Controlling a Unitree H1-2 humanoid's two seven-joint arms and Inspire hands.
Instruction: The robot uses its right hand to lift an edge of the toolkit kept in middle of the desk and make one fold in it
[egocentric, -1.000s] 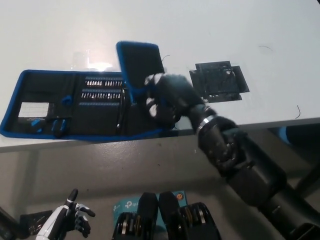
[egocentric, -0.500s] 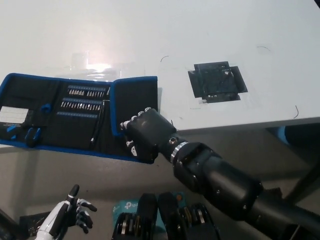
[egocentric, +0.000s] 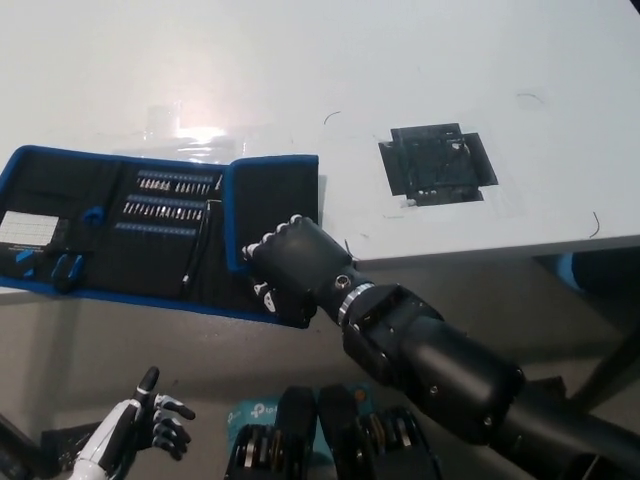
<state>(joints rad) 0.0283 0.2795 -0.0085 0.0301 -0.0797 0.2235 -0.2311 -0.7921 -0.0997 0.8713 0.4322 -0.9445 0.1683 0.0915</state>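
Toolkit (egocentric: 150, 225) lies open at the desk's (egocentric: 420, 60) front-left, its near edge overhanging the desk edge. Right hand (egocentric: 290, 270) sits on the kit's right panel at the near corner, fingers curled over it; a firm grip cannot be confirmed. Black taped square (egocentric: 437, 163) lies to the right, well apart. Left hand (egocentric: 140, 430) rests low, below the desk, fingers apart.

A lab: white desk (egocentric: 450, 60) with black tape patch (egocentric: 437, 163) (test marker).
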